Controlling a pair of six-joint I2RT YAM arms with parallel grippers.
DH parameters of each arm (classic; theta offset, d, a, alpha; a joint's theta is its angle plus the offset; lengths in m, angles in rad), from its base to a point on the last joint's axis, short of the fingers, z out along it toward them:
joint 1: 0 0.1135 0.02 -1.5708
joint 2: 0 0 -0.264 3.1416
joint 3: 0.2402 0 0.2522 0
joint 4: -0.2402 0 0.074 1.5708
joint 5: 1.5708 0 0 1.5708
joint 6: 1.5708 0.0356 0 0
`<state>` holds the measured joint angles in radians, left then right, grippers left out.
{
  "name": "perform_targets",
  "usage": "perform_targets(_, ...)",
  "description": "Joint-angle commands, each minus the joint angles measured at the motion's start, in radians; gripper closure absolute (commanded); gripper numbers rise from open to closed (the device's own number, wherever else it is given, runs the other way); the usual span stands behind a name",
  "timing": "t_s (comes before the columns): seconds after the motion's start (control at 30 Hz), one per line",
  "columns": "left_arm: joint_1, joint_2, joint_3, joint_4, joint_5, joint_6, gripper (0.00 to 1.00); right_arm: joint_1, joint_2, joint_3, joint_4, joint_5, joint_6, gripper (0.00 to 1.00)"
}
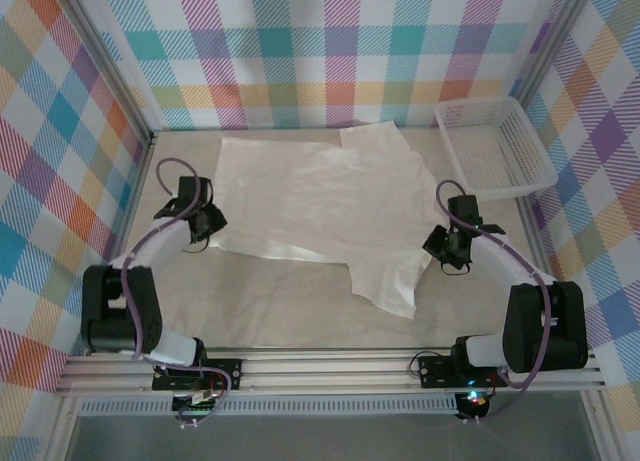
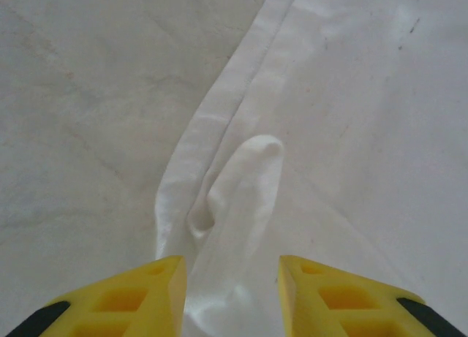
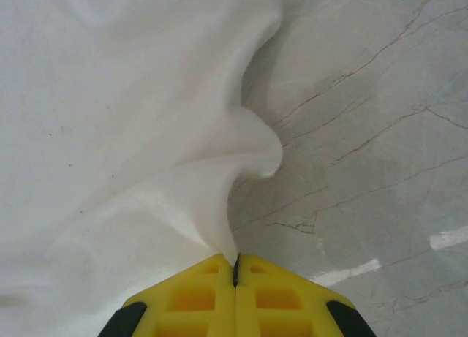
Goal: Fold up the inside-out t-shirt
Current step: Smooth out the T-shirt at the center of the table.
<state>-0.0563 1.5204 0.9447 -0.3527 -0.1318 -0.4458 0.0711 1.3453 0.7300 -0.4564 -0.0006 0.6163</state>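
Cloth lies spread across the table [image 1: 270,311]: the inside-out t-shirt [image 1: 320,196], mid-table. The right gripper [image 3: 235,271] pinches its edge shut, seemingly to lift it for a fold; the left gripper [image 2: 230,275] stands parted over a raised wrinkle at the opposite edge, grasping nothing.

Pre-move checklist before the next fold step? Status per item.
1. right gripper shut on shirt edge: ok.
2. left gripper gripping shirt: not ok, jaws apart, fold lies loose between them.
3. shirt flat on table: not ok, ridges at both grippers, flap trailing near right.
4. basket apart from shirt: ok.
5. Which side of shirt faces up: cannot tell.
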Motion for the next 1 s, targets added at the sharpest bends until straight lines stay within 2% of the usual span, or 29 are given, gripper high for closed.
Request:
perform_targets(0.0,-0.036,0.137,0.119,-0.056,-0.096,0.033,0.63,-0.005,0.007,0.031,0.008,-0.026,0.002,1.00)
perform_targets(0.17,-0.037,0.284,0.213,-0.029,-0.079,0.046,0.64,-0.006,-0.006,0.022,-0.001,-0.015,-0.007,1.00)
perform_targets(0.37,-0.022,0.346,0.273,-0.114,-0.171,0.044,0.80,-0.006,-0.022,0.023,-0.007,-0.010,-0.006,1.00)
perform_targets(0.47,-0.001,0.336,0.273,-0.121,-0.168,0.038,0.99,-0.005,-0.016,0.031,-0.008,-0.013,-0.007,1.00)
perform_targets(0.53,0.019,0.304,0.260,-0.120,-0.144,0.022,1.00,-0.005,-0.019,0.036,-0.020,-0.007,-0.009,1.00)
perform_targets(0.6,0.054,0.236,0.212,-0.082,-0.070,-0.011,1.00,-0.008,-0.035,0.029,-0.024,0.005,-0.005,1.00)
perform_targets(0.7,0.131,0.127,0.090,0.026,0.107,-0.093,1.00,-0.021,-0.053,0.006,-0.020,0.007,0.013,1.00)
perform_targets(0.87,0.194,0.070,-0.035,0.175,0.326,-0.161,1.00,-0.030,-0.027,-0.013,-0.006,-0.010,0.023,1.00)
perform_targets(0.97,0.206,0.053,-0.079,0.242,0.449,-0.205,0.90,-0.030,-0.015,-0.003,-0.010,-0.026,0.022,1.00)
